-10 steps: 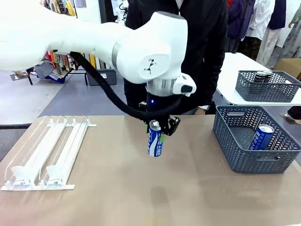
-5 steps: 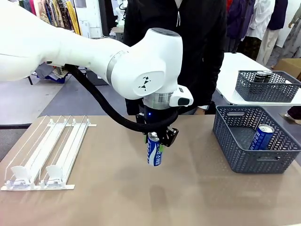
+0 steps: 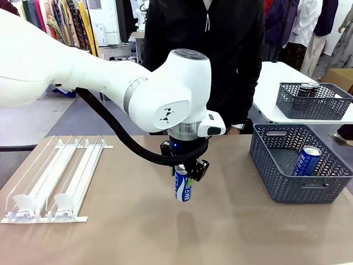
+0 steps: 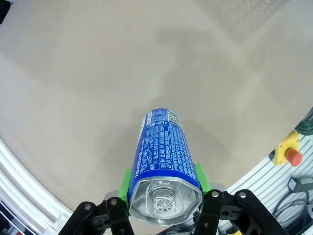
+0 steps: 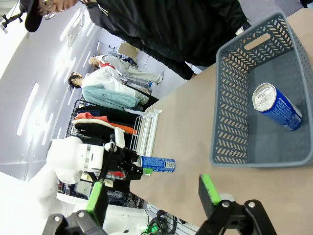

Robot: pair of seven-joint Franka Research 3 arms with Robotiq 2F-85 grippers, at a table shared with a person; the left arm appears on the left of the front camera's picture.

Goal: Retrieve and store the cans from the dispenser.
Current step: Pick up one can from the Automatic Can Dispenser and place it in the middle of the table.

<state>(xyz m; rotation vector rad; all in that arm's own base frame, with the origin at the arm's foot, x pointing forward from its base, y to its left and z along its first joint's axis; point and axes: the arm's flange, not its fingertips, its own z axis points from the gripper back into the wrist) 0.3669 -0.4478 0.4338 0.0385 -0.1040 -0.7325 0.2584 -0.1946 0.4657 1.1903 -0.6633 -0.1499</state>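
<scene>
My left gripper (image 3: 185,175) is shut on a blue can (image 3: 183,188) with white lettering, held upright by its top above the middle of the table. In the left wrist view the can (image 4: 164,159) sits between the green pads (image 4: 126,182), silver top toward the camera. The white and clear dispenser (image 3: 55,176) lies flat at the table's left. A second blue can (image 3: 306,160) leans inside the grey-blue basket (image 3: 276,182) on the right. My right gripper (image 5: 151,193) is open and empty, looking at that basket (image 5: 222,117), its can (image 5: 278,106) and the left arm's can (image 5: 155,163).
A smaller basket (image 3: 287,105) holding dark cans (image 3: 306,89) stands on a white table at the back right. A person in black (image 3: 220,55) stands at the far edge behind the left arm. Bare tabletop lies between the held can and the near basket.
The left gripper has carried the blue can lower and slightly nearer to the camera, still over the table's middle. Its grip is unchanged.
</scene>
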